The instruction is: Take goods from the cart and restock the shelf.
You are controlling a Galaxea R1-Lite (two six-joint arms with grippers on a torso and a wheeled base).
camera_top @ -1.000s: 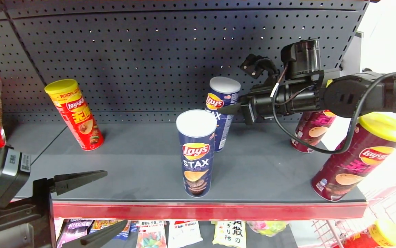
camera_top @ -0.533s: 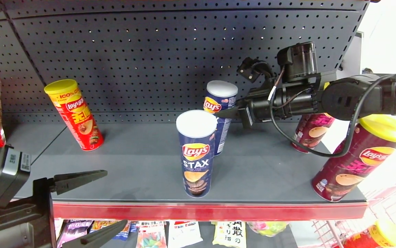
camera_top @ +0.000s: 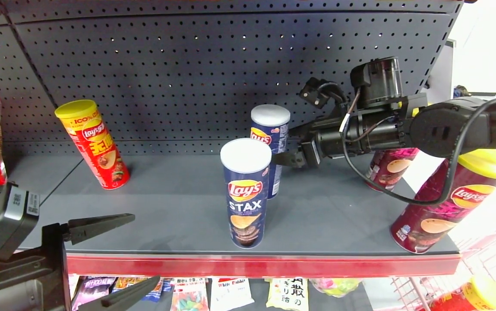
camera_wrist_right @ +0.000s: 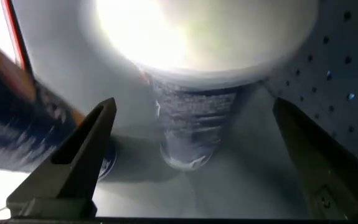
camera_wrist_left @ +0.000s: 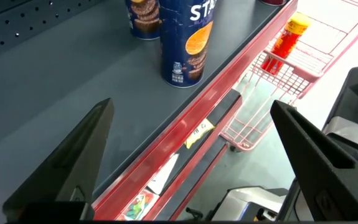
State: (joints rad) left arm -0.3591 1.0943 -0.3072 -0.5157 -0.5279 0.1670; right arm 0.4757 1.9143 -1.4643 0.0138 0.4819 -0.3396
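Right gripper [camera_top: 288, 146] spread, rear blue can [camera_top: 268, 129] just ahead

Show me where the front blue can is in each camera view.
Head view: the front blue can stands mid-shelf, near the red edge.
Left wrist view: its lower part stands on the shelf by that red edge.
Right wrist view: probably the blurred blue shape beside the rear blue can.
Shared landmark: the rear blue can, next to it in all three.

I am in a shop: a pegboard-backed shelf [camera_top: 178, 203] with a red price rail [camera_top: 260, 264] carries chip cans [camera_top: 245, 194], snack packets [camera_top: 230, 293] lie below, a wire cart [camera_wrist_left: 294, 73] beside.
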